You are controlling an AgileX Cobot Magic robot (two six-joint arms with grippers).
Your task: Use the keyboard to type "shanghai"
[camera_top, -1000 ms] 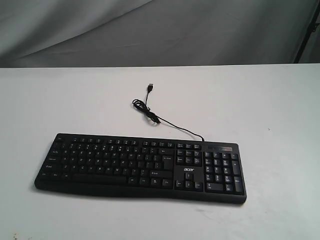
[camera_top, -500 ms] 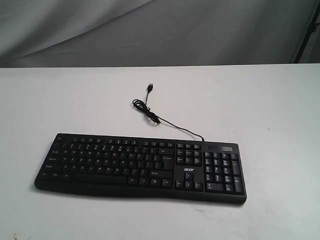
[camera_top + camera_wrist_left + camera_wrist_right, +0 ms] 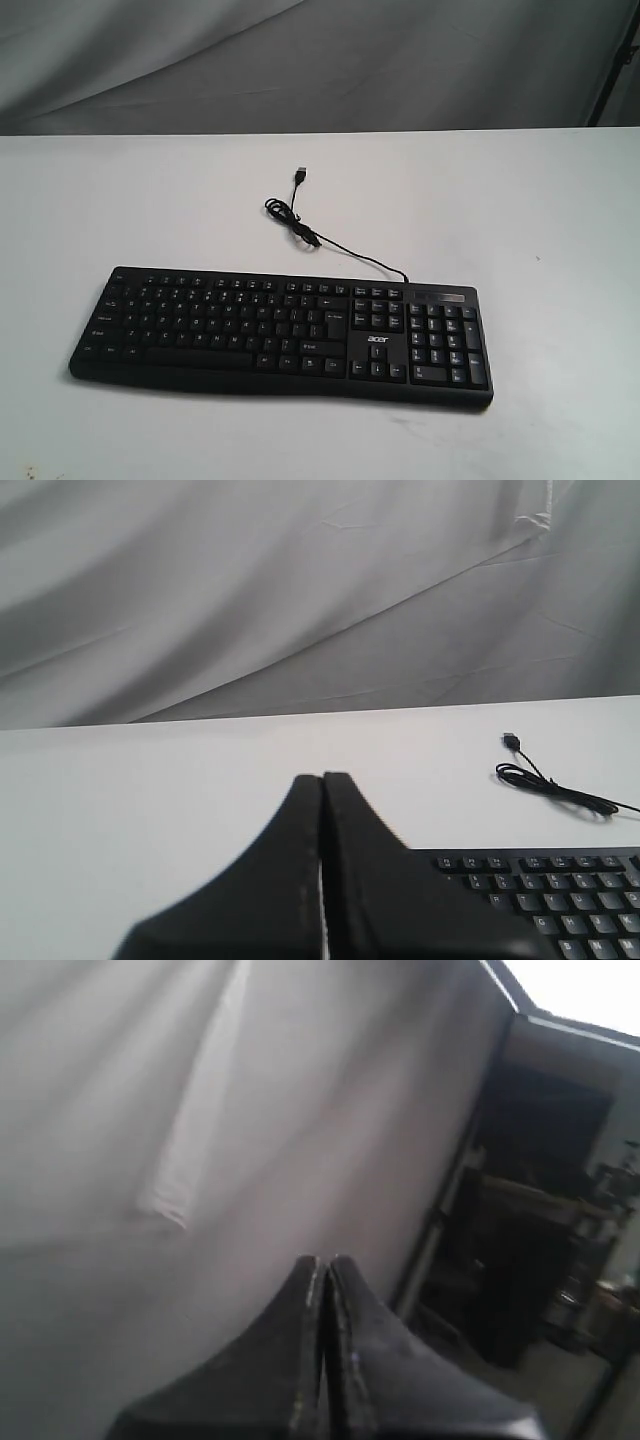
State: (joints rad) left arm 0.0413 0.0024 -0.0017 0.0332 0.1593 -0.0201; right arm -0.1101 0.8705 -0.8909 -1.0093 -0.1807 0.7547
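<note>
The black keyboard (image 3: 280,333) with white legends and an "acer" logo lies flat on the white table (image 3: 520,220), number pad to the right. Its thin black USB cable (image 3: 300,225) curls away toward the back. Neither arm shows in the exterior view. In the left wrist view my left gripper (image 3: 322,778) is shut with nothing in it, and the keyboard's (image 3: 540,890) upper key rows lie beside it, the cable (image 3: 545,785) beyond. My right gripper (image 3: 322,1260) is shut and empty, facing the grey curtain, with no keyboard in its view.
A grey cloth backdrop (image 3: 300,60) hangs behind the table. A dark stand leg (image 3: 612,70) rises at the far right. The right wrist view shows a dark metal frame (image 3: 440,1230) and shelving beyond the curtain's edge.
</note>
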